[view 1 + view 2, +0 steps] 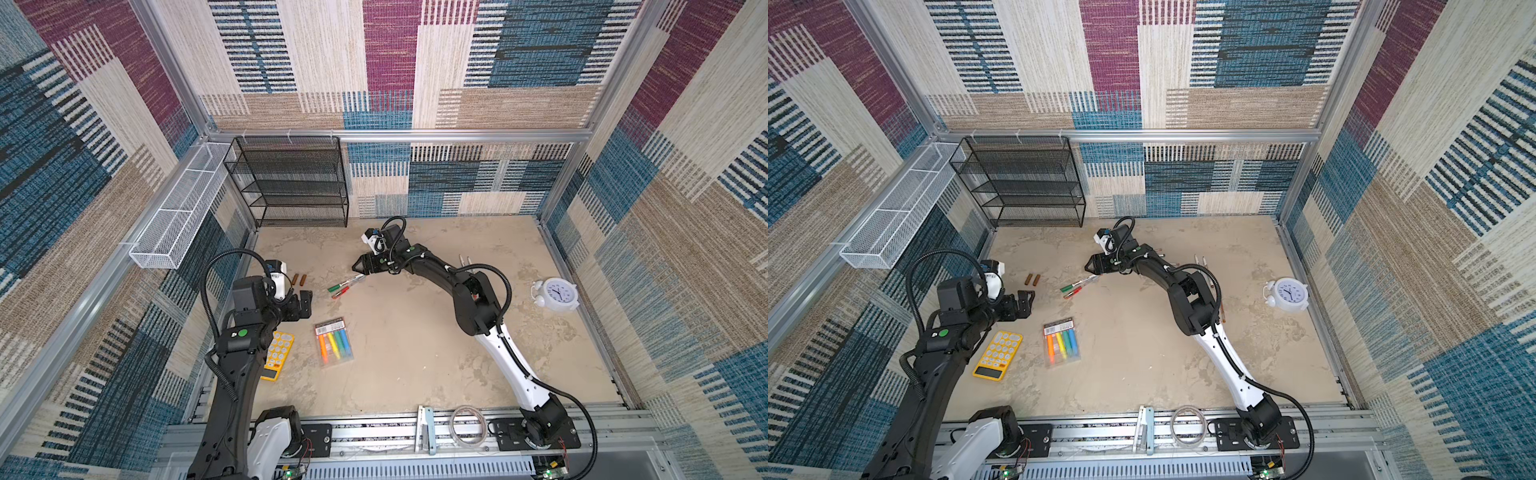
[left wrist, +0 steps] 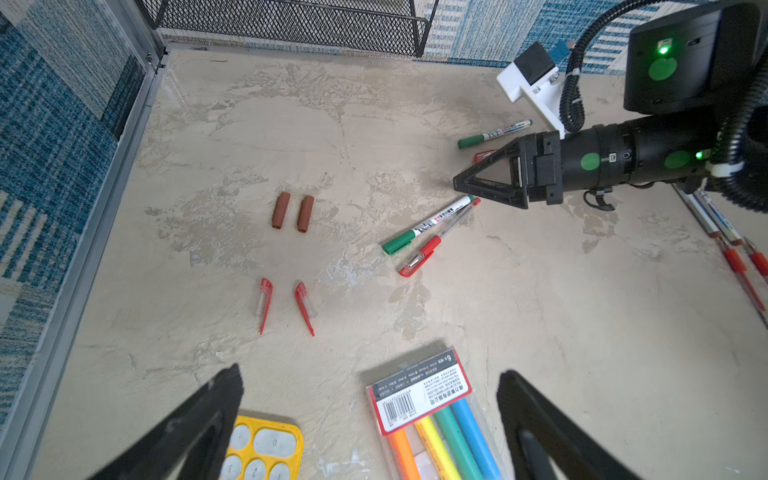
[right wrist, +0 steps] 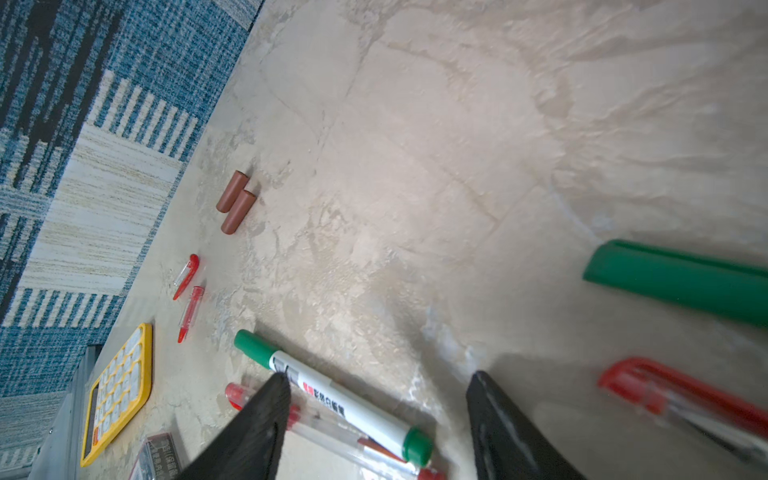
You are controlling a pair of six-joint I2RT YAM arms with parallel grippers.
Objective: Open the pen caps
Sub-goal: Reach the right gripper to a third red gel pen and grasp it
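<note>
A white marker (image 3: 340,399) with a green cap (image 3: 251,345) lies on the table against a clear red pen (image 2: 436,239). My right gripper (image 3: 378,382) is open and low over the two, its fingers (image 3: 266,415) straddling the marker. A second green-capped marker (image 2: 494,135) and another red pen (image 3: 681,399) lie just beyond. Two loose brown caps (image 2: 293,212) and two loose red caps (image 2: 286,305) rest to the left. My left gripper (image 2: 370,382) hangs open and empty above the table in both top views (image 1: 305,302).
A pack of highlighters (image 1: 333,340) and a yellow calculator (image 1: 278,353) lie under my left gripper. Several uncapped pens (image 2: 723,232) lie beside the right arm. A white alarm clock (image 1: 555,294) stands at the right. A black mesh shelf (image 1: 291,183) is at the back.
</note>
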